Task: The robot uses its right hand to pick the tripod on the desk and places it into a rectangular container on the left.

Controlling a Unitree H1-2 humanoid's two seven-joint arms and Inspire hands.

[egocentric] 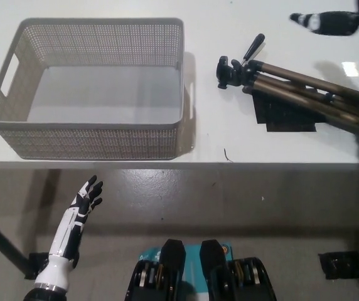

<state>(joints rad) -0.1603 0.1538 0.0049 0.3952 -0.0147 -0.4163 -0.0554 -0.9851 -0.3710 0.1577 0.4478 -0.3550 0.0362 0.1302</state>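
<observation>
I see the tripod (299, 91) lying on the desk (230, 135), right of the container (91, 88). My right hand (330, 22), blurred, hovers beyond it, grip unreadable. Left hand (82, 204) hangs near-left, fingers spread.

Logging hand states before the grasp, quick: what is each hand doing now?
Left hand: open, holding nothing, below the desk edge.
Right hand: blurred above the tripod; cannot be told.

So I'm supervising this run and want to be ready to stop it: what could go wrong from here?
The right hand is blurred at the top right, above the tripod, so a fast descent could knock it instead of gripping it. The folded legs run off the picture's right edge; the tripod may be too long to lie flat in the container.
</observation>
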